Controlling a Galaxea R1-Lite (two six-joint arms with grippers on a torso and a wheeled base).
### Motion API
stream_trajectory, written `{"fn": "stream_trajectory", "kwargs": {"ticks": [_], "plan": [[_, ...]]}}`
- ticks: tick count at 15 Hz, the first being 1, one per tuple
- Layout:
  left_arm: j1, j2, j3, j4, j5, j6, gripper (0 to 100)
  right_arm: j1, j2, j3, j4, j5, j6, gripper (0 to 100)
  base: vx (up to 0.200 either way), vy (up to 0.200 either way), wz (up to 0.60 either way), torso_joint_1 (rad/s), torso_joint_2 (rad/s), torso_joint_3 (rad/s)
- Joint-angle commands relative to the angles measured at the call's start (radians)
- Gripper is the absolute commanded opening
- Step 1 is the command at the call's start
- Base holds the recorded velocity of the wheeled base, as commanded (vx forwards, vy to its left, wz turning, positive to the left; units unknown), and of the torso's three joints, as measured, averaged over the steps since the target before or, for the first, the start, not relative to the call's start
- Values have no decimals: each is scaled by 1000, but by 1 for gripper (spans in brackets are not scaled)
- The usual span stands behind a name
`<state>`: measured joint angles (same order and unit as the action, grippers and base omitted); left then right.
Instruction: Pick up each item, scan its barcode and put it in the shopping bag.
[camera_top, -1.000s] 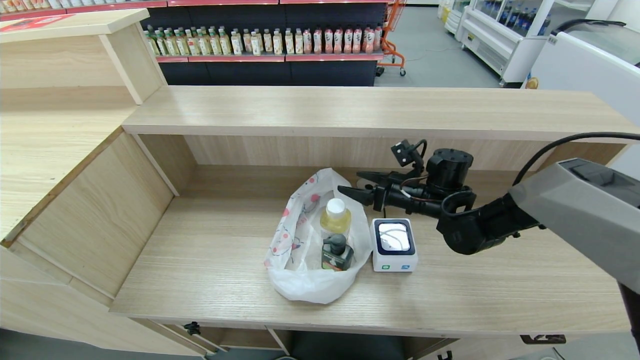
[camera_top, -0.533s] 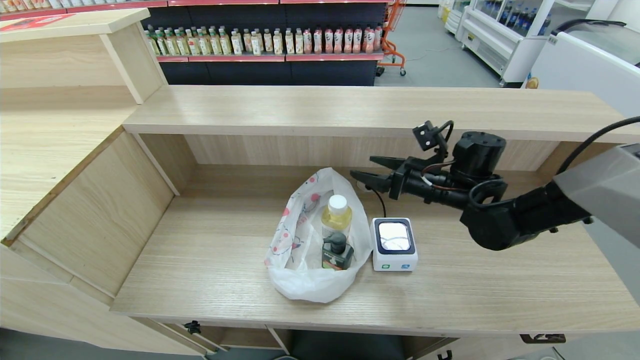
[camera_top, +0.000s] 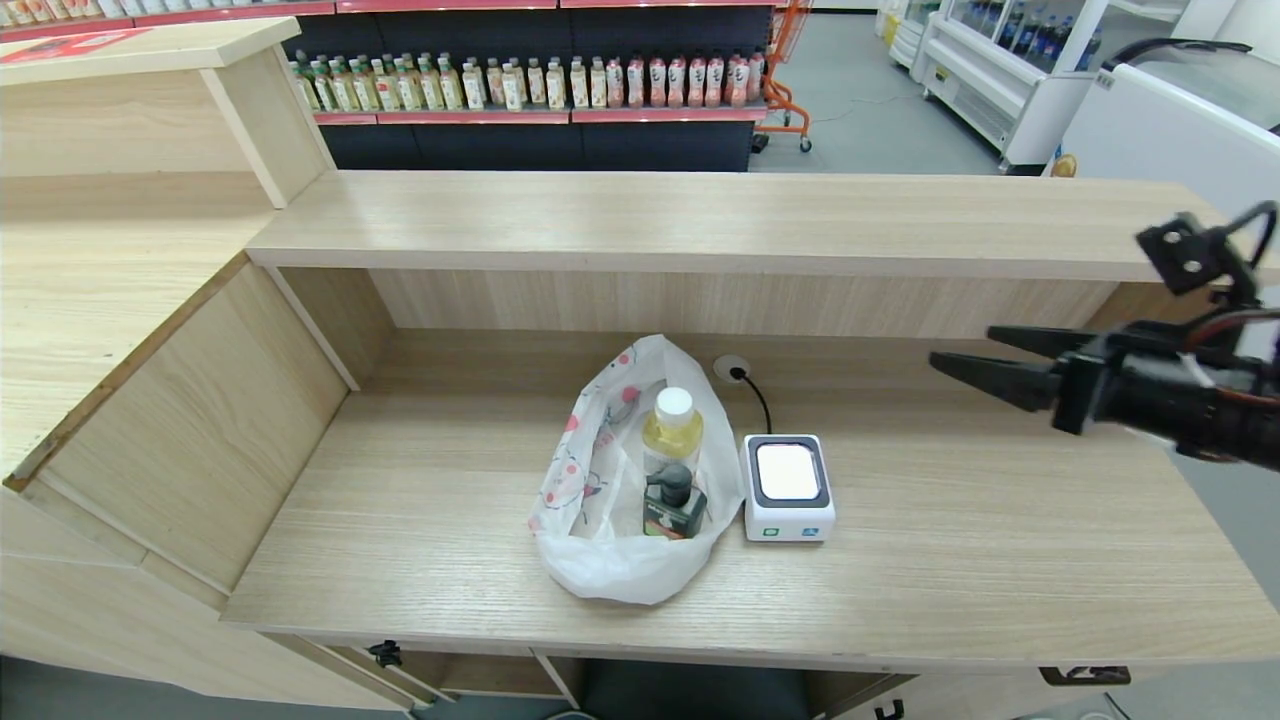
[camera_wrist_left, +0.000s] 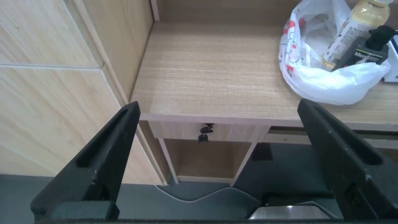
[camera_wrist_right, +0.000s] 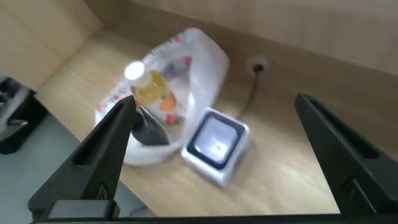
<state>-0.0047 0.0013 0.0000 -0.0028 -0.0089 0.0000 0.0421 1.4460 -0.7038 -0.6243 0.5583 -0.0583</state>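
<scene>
The right pincer (camera_top: 963, 349) hangs over the right end of the counter (camera_top: 950, 560), toward its back edge and about level with the raised ledge (camera_top: 700, 215). Its jaws are spread wide with nothing between them, and it is well apart from everything on the worktop. The left pincer (camera_wrist_left: 217, 107) is out in front of the counter's front edge, toward the left front corner. It is also wide open and holding nothing.

The shopping bag (camera_top: 600, 560), white plastic with red spots, lies near the middle of the counter with its mouth gaping upward (its lower end slumps toward the front edge). Just beside it, on the side nearer the right end, sits the scanner (camera_top: 788, 488), a small white box with a lit window on top. The bag's wall touches the scanner or nearly so.

Two items are in the bag. A bottle of yellow drink (camera_top: 672, 430) with a white cap is on the back side. A dark pump bottle (camera_top: 672, 505) is against it on the front side. A black cable (camera_top: 760, 408) runs from the scanner to a round port (camera_top: 733, 369) near the counter's back edge.
</scene>
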Motion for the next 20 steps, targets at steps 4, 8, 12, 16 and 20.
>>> {"fn": "stream_trajectory", "kwargs": {"ticks": [4,8,12,16,20], "plan": [[0,0,0,0,0,0,100,-139,-822,601,173,-294,-52,100,0,0,0,0,0,0],[0,0,0,0,0,0,100,-125,-1265,704,393,-293,-67,100,0,0,0,0,0,0],[0,0,0,0,0,0,100,-62,-1374,704,597,-442,-5,100,0,0,0,0,0,0],[0,0,0,0,0,0,100,-39,-1446,704,643,-445,-31,100,0,0,0,0,0,0],[0,0,0,0,0,0,100,-39,-1446,702,644,-446,-6,100,0,0,0,0,0,0]]}}
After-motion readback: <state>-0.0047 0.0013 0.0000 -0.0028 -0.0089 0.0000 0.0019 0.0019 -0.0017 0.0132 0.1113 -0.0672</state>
